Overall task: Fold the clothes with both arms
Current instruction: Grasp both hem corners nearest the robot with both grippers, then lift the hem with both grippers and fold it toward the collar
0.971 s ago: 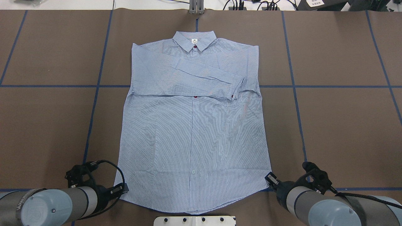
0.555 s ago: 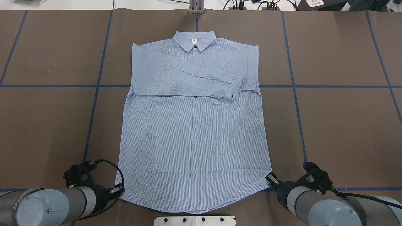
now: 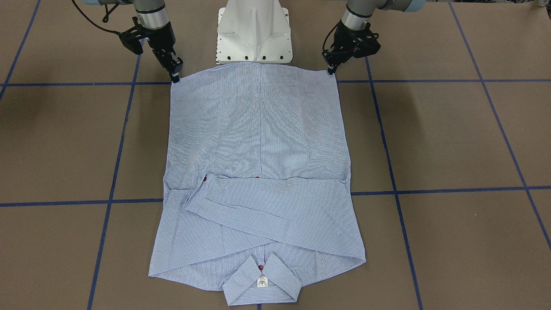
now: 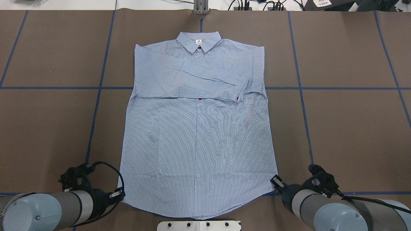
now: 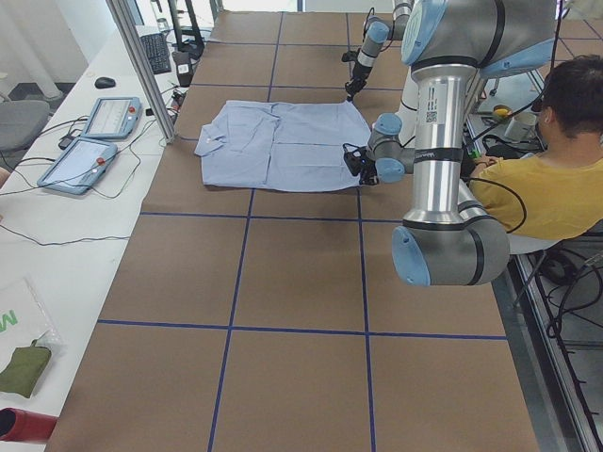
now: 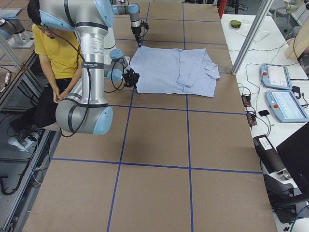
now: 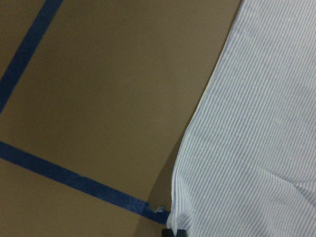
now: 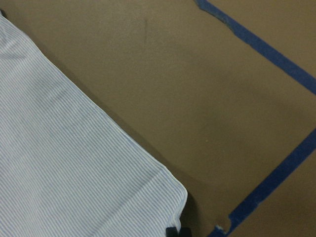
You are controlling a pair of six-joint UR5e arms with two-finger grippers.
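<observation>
Two hem corners, one for each hand, closest to the robot. On its left side, left hand (image 3: 330, 71) down on the shirt (image 4: 199, 138) at the near left corner (image 7: 178, 217), fingers pressed together and apparently pinching the cloth, with just a dark tip visible at the bottom of the wrist view. On its right side, right hand (image 3: 174, 76) likewise closed on the near right corner (image 8: 174, 197), tip down at the worktop (image 4: 346, 128). Beyond the hands, shirt front up and flat, hem toward the robot, body smooth apart from light creases. Farther on, both sleeves (image 4: 208, 78) already crossed over the chest. Farthest, collar (image 4: 199, 41), pointing away from the robot.

Judged as the start of the bottom-to-top fold: sleeves done, corners taken, hem not yet lifted. Next, probably: raise both corners together and level, keep the hem taut between them, carry it forward over the sleeves toward the collar, lay it down square, then release. Worth watching: uneven height or pace between the two sides, likely to skew the fold; too weak a pinch, likely to drop a corner midway.
</observation>
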